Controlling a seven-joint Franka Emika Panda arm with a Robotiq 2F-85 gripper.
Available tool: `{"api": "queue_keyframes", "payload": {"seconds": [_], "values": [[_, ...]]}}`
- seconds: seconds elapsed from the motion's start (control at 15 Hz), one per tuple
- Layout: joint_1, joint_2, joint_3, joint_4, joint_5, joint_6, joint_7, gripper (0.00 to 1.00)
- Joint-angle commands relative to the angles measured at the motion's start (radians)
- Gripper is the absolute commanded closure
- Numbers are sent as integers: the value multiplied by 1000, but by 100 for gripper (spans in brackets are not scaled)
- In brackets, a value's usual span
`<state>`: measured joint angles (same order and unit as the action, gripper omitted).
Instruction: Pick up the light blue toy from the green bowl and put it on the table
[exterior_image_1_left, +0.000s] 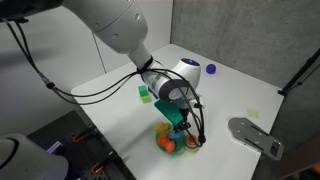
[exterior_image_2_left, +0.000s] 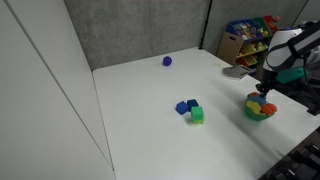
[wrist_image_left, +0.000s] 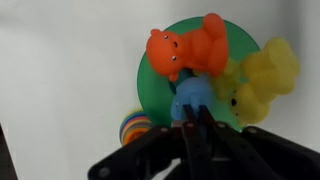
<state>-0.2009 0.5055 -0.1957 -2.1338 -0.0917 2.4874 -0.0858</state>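
Above the white table (exterior_image_1_left: 235, 95), the light blue toy (wrist_image_left: 190, 95) sits in the green bowl (wrist_image_left: 150, 95) right under my gripper (wrist_image_left: 196, 120); it's clamped.

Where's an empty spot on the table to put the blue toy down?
Bare white table lies between the ball and the blue block, and between the green cube and the green bowl. The bowl itself is crowded: toys and the claw.
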Motion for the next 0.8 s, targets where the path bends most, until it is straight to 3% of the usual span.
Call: {"api": "queue_keyframes", "payload": {"seconds": [0.0,0.67,0.73], "values": [[18,-55,0,8,-17,-34,21,96],[143,-276,76,-16,-20,-148,59,95],[151,-296,89,-19,-15,-167,53,66]]}}
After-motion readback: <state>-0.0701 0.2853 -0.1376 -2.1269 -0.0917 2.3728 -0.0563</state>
